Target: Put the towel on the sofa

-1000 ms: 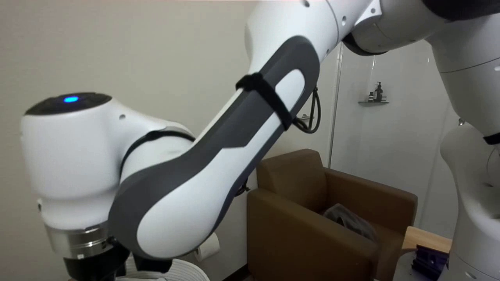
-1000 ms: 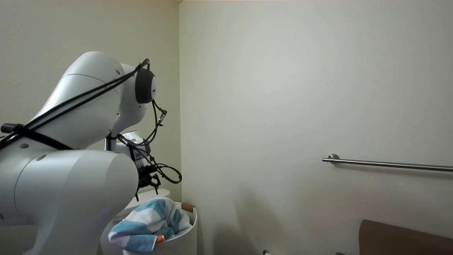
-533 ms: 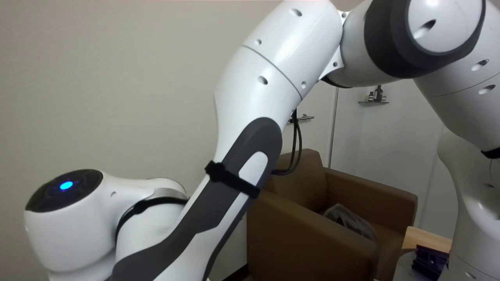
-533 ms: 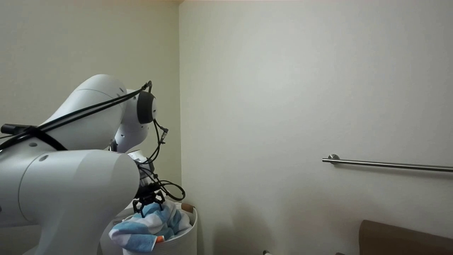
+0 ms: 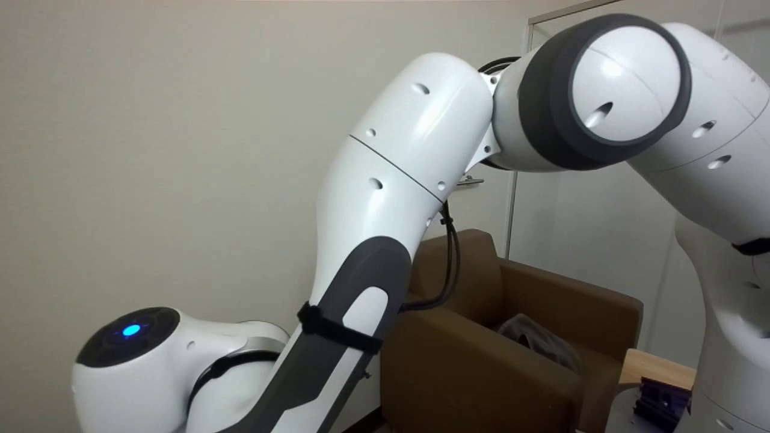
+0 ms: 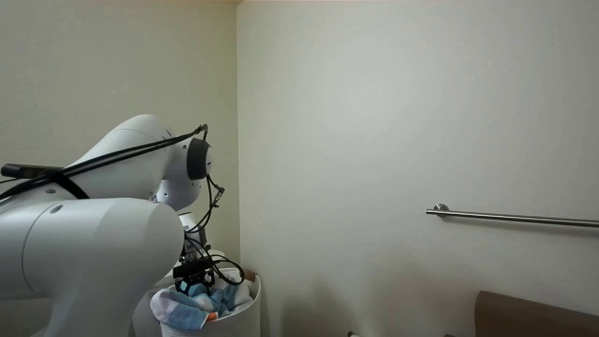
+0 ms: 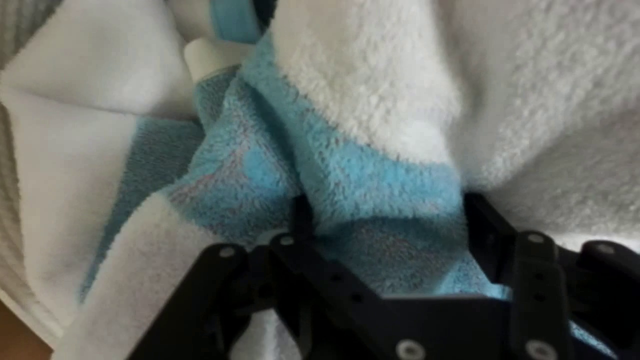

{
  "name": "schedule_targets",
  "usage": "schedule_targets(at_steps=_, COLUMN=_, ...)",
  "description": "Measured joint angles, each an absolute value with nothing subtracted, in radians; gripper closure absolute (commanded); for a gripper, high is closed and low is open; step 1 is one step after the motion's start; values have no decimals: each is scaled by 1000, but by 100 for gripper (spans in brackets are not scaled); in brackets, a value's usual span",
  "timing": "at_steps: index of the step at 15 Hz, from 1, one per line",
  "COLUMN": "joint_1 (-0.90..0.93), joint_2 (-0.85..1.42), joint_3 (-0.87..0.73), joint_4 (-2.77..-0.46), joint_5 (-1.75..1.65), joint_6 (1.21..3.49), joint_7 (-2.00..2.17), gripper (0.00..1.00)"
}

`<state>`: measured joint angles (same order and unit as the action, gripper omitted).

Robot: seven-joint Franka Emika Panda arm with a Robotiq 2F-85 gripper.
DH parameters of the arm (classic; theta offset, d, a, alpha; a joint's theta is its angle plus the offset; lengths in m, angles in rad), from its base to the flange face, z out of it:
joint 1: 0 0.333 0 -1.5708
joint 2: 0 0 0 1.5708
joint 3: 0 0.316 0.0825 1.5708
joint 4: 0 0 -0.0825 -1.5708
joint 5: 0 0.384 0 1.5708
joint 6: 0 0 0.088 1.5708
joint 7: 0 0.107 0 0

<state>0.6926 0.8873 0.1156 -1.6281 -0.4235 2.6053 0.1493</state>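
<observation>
The towel (image 6: 175,311), striped blue and white, lies heaped in a white woven basket (image 6: 241,323) in an exterior view. In the wrist view the towel (image 7: 380,185) fills most of the picture. My gripper (image 6: 194,288) points down into the towel's top. In the wrist view the gripper (image 7: 387,215) has its black fingers well apart, with a raised blue fold between them; the fingertips are sunk in the cloth. The brown sofa (image 5: 475,367) stands behind the arm in an exterior view, and its back (image 6: 533,313) shows at the lower right in an exterior view.
A grey bundle (image 5: 538,340) lies on the sofa seat. A metal towel bar (image 6: 514,217) is fixed to the wall. A wooden surface (image 5: 659,368) and a dark purple object (image 5: 662,403) are near the robot's base. Cables (image 6: 229,271) hang by the wrist.
The arm has come down, and the gripper has moved from above the basket into the towel. The towel's top is pressed lower. The fingers remain apart.
</observation>
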Motion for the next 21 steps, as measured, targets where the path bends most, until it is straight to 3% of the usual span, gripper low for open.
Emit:
schedule_targets(at_steps=5, joint_1=520, joint_2=894, joint_3=279, joint_4=-1676, joint_5=-324, joint_6=2730, joint_7=-82, gripper=86)
schedule_targets(at_steps=7, joint_1=442, joint_2=879, joint_3=348, joint_4=-1714, joint_5=-300, joint_6=2740, joint_7=-155, gripper=92)
schedule_targets(at_steps=13, joint_1=182, joint_2=857, joint_3=600, joint_4=-1843, joint_5=-186, joint_6=2742, joint_7=-417, gripper=90)
schedule_targets(at_steps=21, joint_1=-9, joint_2=617, joint_3=716, joint_4=-1945, joint_5=-124, joint_6=2539, joint_7=-429, gripper=89)
